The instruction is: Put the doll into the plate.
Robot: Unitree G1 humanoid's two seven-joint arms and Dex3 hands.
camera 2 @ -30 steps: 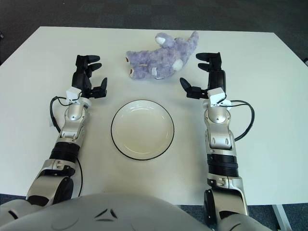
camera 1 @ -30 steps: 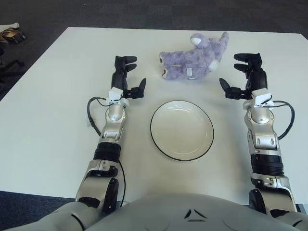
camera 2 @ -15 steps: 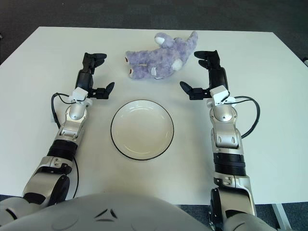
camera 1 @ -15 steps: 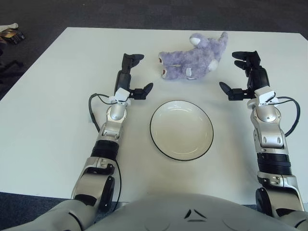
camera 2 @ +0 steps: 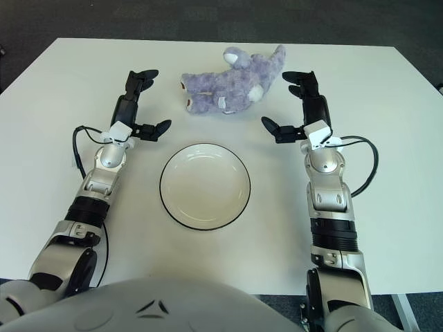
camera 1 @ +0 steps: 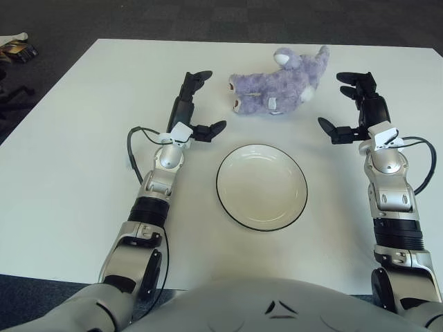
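A fluffy lilac doll [camera 1: 280,86] (lying sideways) sits beyond the plate [camera 1: 261,187]; left hand [camera 1: 194,111] and right hand [camera 1: 356,107] flank it, fingers spread, empty.

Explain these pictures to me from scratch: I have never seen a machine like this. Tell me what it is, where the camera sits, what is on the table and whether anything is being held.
This is a humanoid robot with two metal arms, each ending in a three-finger hand. Both pictures come from a stereo camera on its head, looking down at the white table, so they show one scene from two spots slightly apart. The grey curve along the bottom edge is the robot's own body.

On the table lie a purple plush doll on its side at the far end, and an empty white plate with a dark rim nearer the robot.

The left hand shows to the left of the doll, the right hand to its right. Both have their fingers spread and hold nothing. The doll is not yet in the plate.
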